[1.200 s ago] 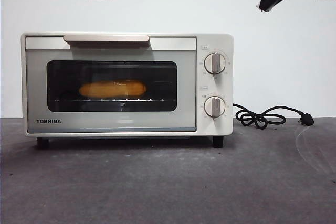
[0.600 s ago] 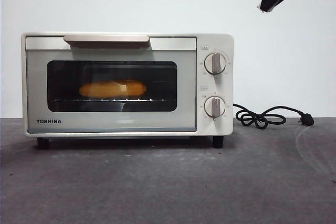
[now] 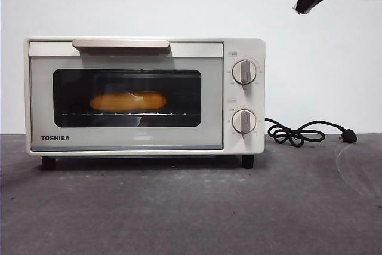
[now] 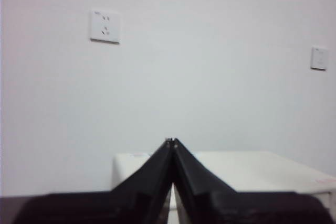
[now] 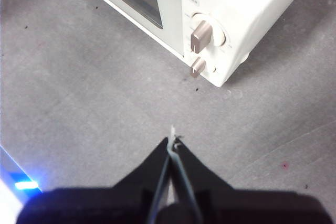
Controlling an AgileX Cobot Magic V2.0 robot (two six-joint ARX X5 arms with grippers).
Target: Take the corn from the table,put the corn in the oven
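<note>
The corn (image 3: 128, 101) stays inside the shut oven (image 3: 144, 95); both grippers (pressed together, empty) hang clear, right gripper (image 5: 172, 142) at one o'clock — task looks done.

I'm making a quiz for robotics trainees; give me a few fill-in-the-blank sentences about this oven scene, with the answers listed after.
1. The corn lies inside the oven, seen through its ____ door.
2. The oven has ____ round knobs.
3. The black power cord lies on the table, its plug ____.
4. The left gripper and the right gripper both have their jaws ____.

Missing words: closed; two; unplugged; shut
</note>
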